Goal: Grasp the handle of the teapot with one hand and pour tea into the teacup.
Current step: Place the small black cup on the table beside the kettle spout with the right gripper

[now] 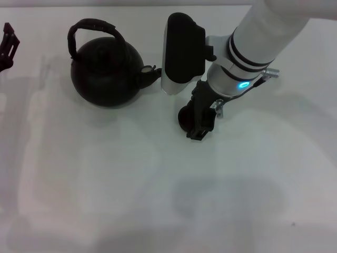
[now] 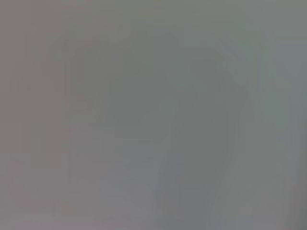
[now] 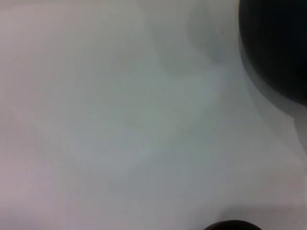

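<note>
The matte-black teapot (image 1: 105, 71) stands upright on the white table, left of centre in the head view, spout (image 1: 149, 73) pointing right. Its arched handle (image 1: 95, 26) stands up over the lid, and nothing holds it. The tiny black teacup (image 1: 185, 117) sits to the right of the spout, partly hidden by my right gripper (image 1: 200, 124), which reaches down right against it from the upper right. In the right wrist view the teapot (image 3: 278, 48) is a dark mass and the teacup's rim (image 3: 232, 225) shows at the edge. My left gripper (image 1: 8, 45) is parked at the far left edge.
The white table (image 1: 158, 200) stretches out in front of the pot and cup. My right arm's white forearm (image 1: 263, 37) and its black-and-white wrist block (image 1: 181, 52) hang over the area just right of the spout. The left wrist view shows only blurred grey surface.
</note>
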Robot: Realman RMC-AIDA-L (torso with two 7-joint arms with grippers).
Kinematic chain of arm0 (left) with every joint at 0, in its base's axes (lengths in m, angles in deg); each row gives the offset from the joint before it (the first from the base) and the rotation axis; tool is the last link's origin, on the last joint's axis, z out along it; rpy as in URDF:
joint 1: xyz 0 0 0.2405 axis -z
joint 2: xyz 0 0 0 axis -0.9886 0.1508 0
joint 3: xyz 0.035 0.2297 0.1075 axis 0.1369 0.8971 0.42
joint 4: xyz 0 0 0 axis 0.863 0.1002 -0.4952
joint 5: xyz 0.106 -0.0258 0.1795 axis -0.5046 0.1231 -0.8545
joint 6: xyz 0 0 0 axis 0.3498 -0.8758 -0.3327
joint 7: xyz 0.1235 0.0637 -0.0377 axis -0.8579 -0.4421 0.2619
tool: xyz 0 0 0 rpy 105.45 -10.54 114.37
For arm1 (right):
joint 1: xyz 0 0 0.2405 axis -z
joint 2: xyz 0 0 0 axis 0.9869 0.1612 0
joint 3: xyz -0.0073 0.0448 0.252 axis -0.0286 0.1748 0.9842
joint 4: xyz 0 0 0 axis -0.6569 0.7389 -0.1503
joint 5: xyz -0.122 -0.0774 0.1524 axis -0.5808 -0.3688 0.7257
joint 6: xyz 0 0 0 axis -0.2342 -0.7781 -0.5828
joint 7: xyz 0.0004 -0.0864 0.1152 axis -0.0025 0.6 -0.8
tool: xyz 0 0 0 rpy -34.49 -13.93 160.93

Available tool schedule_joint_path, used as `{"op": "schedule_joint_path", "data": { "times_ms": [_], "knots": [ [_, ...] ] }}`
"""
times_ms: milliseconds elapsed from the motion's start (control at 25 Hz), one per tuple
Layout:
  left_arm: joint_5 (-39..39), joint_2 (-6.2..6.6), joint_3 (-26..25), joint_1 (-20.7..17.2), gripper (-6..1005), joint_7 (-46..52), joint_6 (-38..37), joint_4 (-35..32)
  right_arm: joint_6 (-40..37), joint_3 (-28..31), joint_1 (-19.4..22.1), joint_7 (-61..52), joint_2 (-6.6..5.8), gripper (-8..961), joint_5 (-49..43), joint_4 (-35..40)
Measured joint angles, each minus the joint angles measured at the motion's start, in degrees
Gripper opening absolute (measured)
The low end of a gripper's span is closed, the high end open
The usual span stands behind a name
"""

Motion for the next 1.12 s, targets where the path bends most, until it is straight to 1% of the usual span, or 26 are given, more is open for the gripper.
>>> {"op": "schedule_joint_path", "data": {
  "times_ms": [520, 960, 1120],
  "knots": [
    [0.0, 0.00, 0.0, -0.2, 847, 0.1, -0.1, 0.0, 0.0, -0.7, 0.1, 0.0, 0.00, 734, 1.3, 0.4],
    [0.0, 0.00, 0.0, -0.1, 847, 0.1, -0.4, 0.0, 0.6, -1.3, 0.5, 0.1, 0.00, 838, 1.5, 0.8],
    [0.0, 0.00, 0.0, -0.1, 847, 0.1, -0.5, 0.0, 0.6, -1.0, 0.9, 0.4, 0.00, 840, 1.6, 1.6]
  ]
}}
